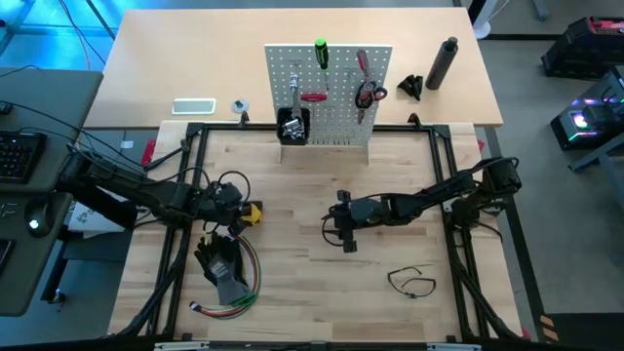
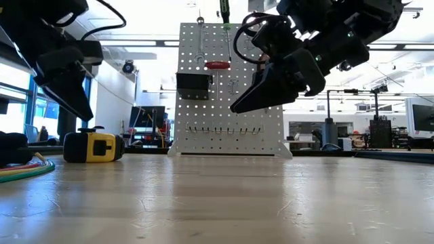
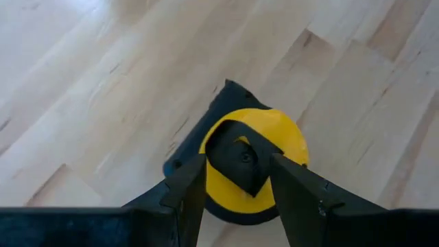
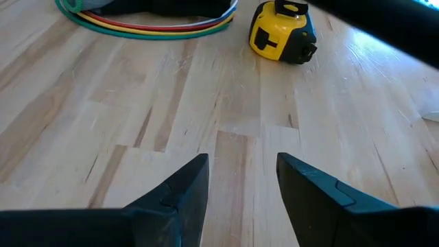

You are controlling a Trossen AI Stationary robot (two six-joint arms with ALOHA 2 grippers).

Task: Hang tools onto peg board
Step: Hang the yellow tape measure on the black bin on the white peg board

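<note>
Left gripper (image 3: 239, 180) poised directly above the yellow tape measure (image 3: 255, 165), fingers parted and straddling the black clip on its top face; no grip visible, and the low view shows the tape measure (image 2: 94, 146) sitting on the wooden table (image 1: 292, 292) with the gripper clear above it. Just beside the tape measure, on the side away from the board, lie black gloves (image 1: 222, 263) and a loop of coloured wires (image 1: 249, 283). Right gripper (image 4: 241, 182) hovers over bare table toward the middle, fingers apart and empty, pointing across at the tape measure (image 4: 281, 33). Near the right arm, a pair of thin black-framed glasses (image 1: 411, 282) lies on the table. Beyond both arms stands the peg board (image 1: 331, 117), upright at the table's far edge, carrying a green-handled screwdriver (image 1: 320, 51), a red-handled screwdriver (image 1: 313, 97), red-handled pliers (image 1: 367, 90) and a small black bin (image 1: 293, 126).
</note>
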